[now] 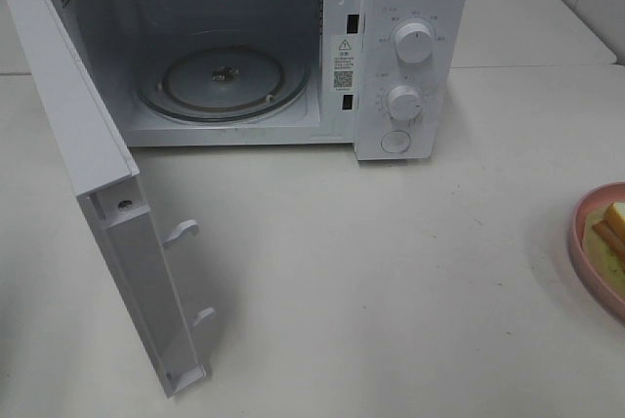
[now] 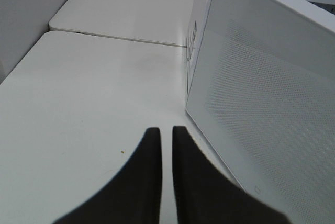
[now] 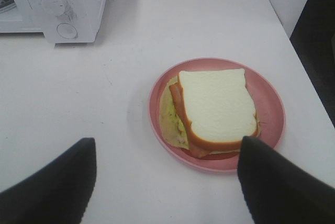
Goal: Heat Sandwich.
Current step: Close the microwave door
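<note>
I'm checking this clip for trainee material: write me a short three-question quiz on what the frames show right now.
1. True or false: the microwave door is closed.
2. The sandwich lies on: A) the glass turntable B) the pink plate C) the bare table
3. Fill in: the right gripper is ____ , while the left gripper has its fingers nearly together.

Key:
1. False; it stands swung open, and the cavity holds only the turntable.
2. B
3. open; its fingers are spread wide, near the plate, holding nothing.
</note>
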